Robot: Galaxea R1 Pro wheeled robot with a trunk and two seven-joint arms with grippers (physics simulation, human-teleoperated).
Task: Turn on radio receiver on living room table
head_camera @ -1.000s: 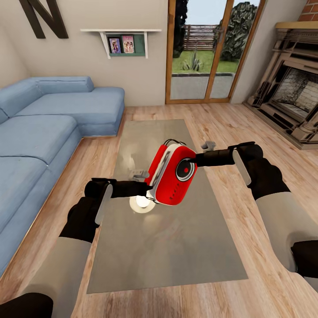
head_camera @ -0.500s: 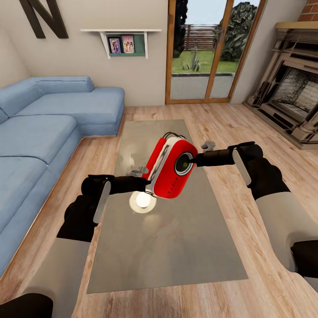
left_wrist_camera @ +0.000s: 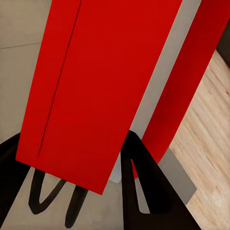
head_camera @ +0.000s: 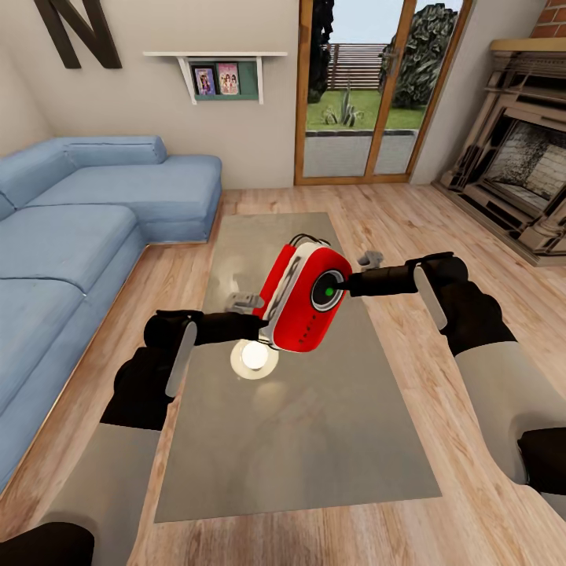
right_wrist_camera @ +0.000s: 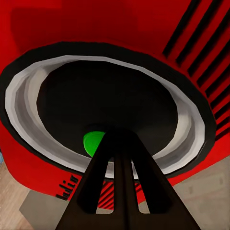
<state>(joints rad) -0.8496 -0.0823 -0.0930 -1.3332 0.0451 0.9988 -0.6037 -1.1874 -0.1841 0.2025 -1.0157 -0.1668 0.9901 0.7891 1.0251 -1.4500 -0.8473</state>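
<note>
Two arms with pale grey rounded upper shells, matte black forearm and wrist segments, each with a light grey strip along the side. Slim black left pincer (head_camera: 255, 322) and right pincer (head_camera: 346, 287), small grey bracket near each wrist; tapered black fingers (left_wrist_camera: 143, 191).

A blue sectional sofa (head_camera: 79, 236) runs along the left wall, beneath a big dark letter N (head_camera: 75, 31). A white wall shelf (head_camera: 216, 75) holds two small framed pictures (head_camera: 216, 80). Wood-framed glass doors (head_camera: 377, 86) look out on a green garden. A stone fireplace (head_camera: 523, 157) stands to the right. Light wood planks (head_camera: 472, 228) cover the floor.
</note>
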